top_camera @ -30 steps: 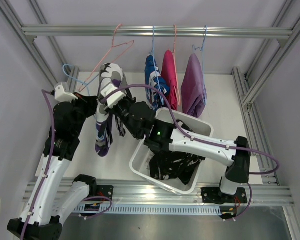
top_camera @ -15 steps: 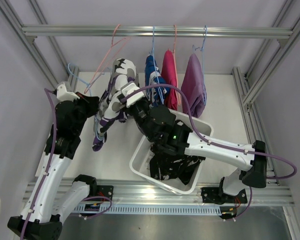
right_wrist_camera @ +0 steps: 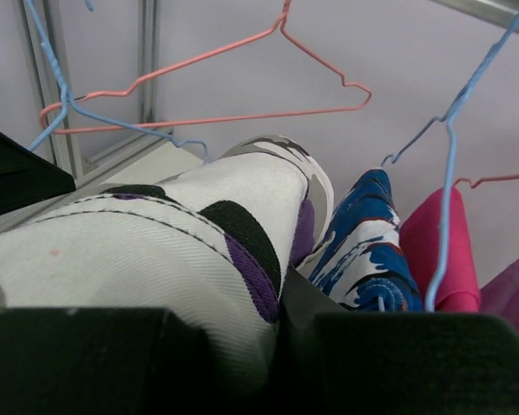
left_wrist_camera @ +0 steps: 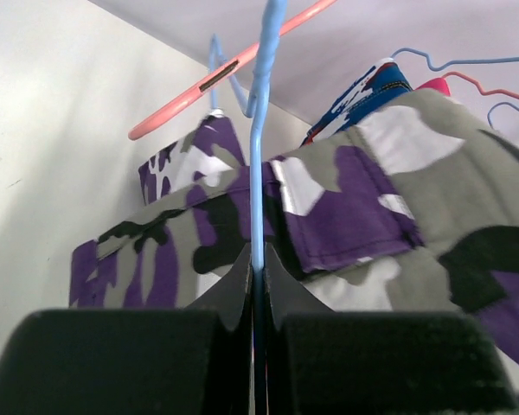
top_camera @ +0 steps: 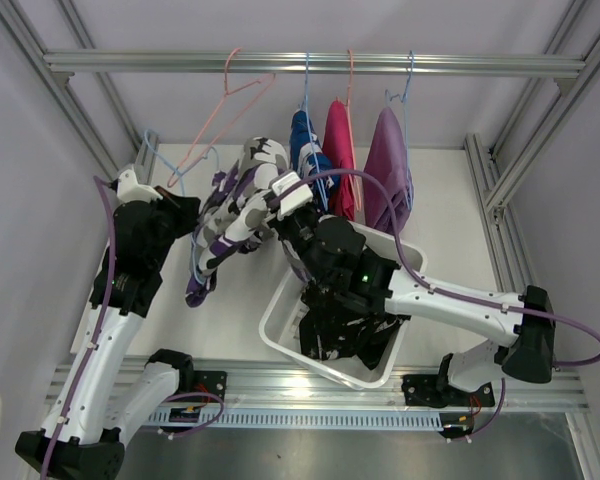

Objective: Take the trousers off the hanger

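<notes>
purple-white camouflage trousers (top_camera: 230,215), soft cloth blotched with grey, black and white, are draped over a thin blue hanger (left_wrist_camera: 259,164) and stretched between the two arms, just left of three hung garments (top_camera: 340,160). the left gripper (left_wrist_camera: 256,270) is pinched tight on the hanger wire. the right gripper (right_wrist_camera: 281,298) is clamped on the trousers' fold.

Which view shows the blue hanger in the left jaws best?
Left wrist: the blue hanger rises from the left gripper, clear against the camouflage trousers. Top external and right wrist show only thin wire pieces.
</notes>
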Robot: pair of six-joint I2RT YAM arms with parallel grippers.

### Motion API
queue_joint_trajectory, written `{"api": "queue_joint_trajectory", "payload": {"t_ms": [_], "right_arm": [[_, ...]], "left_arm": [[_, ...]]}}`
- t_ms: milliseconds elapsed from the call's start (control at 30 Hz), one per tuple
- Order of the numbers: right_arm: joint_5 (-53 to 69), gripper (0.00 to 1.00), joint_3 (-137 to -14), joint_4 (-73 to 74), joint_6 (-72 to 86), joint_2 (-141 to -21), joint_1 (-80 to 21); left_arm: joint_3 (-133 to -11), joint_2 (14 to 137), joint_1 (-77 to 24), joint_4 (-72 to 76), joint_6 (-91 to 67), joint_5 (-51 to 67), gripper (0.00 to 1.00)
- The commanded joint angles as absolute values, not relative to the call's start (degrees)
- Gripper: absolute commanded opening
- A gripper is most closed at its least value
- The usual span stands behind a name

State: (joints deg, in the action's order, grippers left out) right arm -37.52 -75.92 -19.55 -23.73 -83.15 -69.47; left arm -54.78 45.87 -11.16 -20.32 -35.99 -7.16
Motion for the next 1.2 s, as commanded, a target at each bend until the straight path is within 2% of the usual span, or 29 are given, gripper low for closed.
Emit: {"api": "queue_joint_trajectory", "payload": {"t_ms": [0,200,433,500,600,667,700,867,1000,1067,1167], "right_arm": [[-34.8,0.00,-78.5,-27.9,-19.3,-86.1,-67.3],[-30.9,0.00,-83.6,-25.9,-15.0,-95.8,-65.6],[-22.9,0.26,-84.0,-24.2,-7.5,-103.3,-64.2],[-21.5,0.27,-84.0,-24.1,-6.2,-104.5,-63.9],[-18.5,0.37,-83.8,-24.1,-4.1,-106.3,-63.5],[-16.5,0.46,-83.7,-24.2,-3.3,-107.7,-63.5],[-15.7,0.55,-83.7,-24.2,-3.2,-108.2,-63.5],[-10.3,0.69,-83.6,-25.3,-0.7,-111.4,-63.3],[-6.9,0.91,-83.6,-27.2,1.4,-114.7,-63.3],[-5.5,0.98,-84.1,-28.8,2.0,-115.9,-63.5],[-4.0,0.99,-84.9,-30.9,3.1,-118.1,-63.5]], "left_arm": [[-56.9,45.4,-10.5,-15.6,-35.5,-7.2,0.01],[-56.8,45.4,-10.5,-15.4,-35.5,-6.7,0.01],[-56.8,45.5,-10.5,-15.4,-35.4,-6.6,0.01],[-56.9,45.4,-10.4,-15.4,-35.3,-6.8,0.01],[-56.8,45.4,-10.5,-15.3,-35.2,-7.0,0.01],[-56.8,45.4,-10.5,-15.4,-35.3,-7.0,0.01],[-56.8,45.4,-10.4,-15.4,-35.4,-6.9,0.01],[-56.8,45.4,-10.5,-15.4,-35.4,-7.0,0.01],[-56.8,45.4,-10.0,-15.4,-35.7,-6.9,0.01],[-56.8,45.4,-9.8,-15.5,-35.9,-6.2,0.01],[-57.0,45.3,-9.5,-15.4,-36.2,-5.5,0.00]]}}
